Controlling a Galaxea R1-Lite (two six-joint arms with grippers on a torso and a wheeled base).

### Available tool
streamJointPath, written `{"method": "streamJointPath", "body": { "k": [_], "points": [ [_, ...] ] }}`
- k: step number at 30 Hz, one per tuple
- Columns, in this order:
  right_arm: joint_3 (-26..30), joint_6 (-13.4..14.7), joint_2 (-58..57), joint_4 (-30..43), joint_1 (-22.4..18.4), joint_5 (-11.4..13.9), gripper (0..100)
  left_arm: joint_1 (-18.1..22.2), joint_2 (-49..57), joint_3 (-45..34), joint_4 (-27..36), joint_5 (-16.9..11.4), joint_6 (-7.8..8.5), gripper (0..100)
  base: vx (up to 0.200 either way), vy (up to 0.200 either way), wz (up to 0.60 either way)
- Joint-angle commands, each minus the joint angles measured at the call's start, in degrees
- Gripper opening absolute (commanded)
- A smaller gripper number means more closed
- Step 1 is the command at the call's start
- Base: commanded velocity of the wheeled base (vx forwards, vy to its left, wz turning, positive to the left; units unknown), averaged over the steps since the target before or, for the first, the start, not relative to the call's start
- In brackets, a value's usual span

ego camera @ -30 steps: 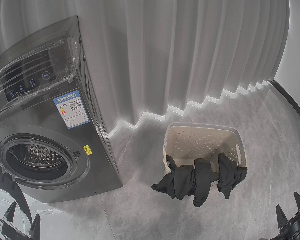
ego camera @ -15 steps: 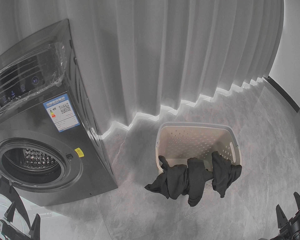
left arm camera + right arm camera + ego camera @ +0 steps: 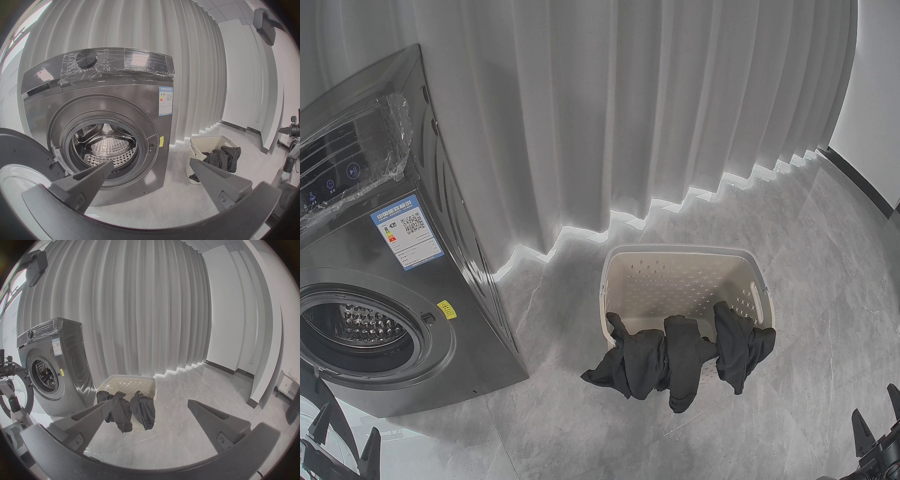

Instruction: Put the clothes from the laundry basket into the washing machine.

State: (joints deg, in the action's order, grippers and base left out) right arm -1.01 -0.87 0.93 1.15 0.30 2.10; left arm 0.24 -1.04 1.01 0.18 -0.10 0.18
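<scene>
Jaws: 2 pairs spread | 1 laundry basket (image 3: 681, 252), dark clothes (image 3: 675, 364) over rim | 1 washing machine (image 3: 459, 353) open

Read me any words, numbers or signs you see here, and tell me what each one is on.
Blue label on the washing machine front: print and a square code, too small to read.
Yellow sticker beside the drum opening: too small to read.
Control panel: lit symbols, no readable words.

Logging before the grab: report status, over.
Left gripper, right gripper open, empty. Clothes draped over laundry basket near rim, none grasped. Washing machine door open. Nothing seen blocking.
</scene>
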Motion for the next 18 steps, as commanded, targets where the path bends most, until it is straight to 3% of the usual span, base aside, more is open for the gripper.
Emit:
{"method": "streamJointPath", "body": {
  "k": [1, 5, 18],
  "points": [
    [0.66, -0.01, -0.4, 0.0, 0.05, 0.01, 100, 0.02, 1.04, -0.92, 0.08, 0.01, -0.01, 100, 0.0, 0.0, 0.0],
    [0.66, -0.01, -0.4, 0.0, 0.05, 0.01, 100, 0.02, 1.04, -1.01, 0.08, -0.08, -0.01, 100, 0.0, -0.15, 0.0],
    [0.66, -0.01, -0.4, 0.0, 0.05, 0.01, 100, 0.02, 1.04, -1.01, 0.08, 0.01, -0.01, 100, 0.0, 0.0, 0.0]
  ]
}}
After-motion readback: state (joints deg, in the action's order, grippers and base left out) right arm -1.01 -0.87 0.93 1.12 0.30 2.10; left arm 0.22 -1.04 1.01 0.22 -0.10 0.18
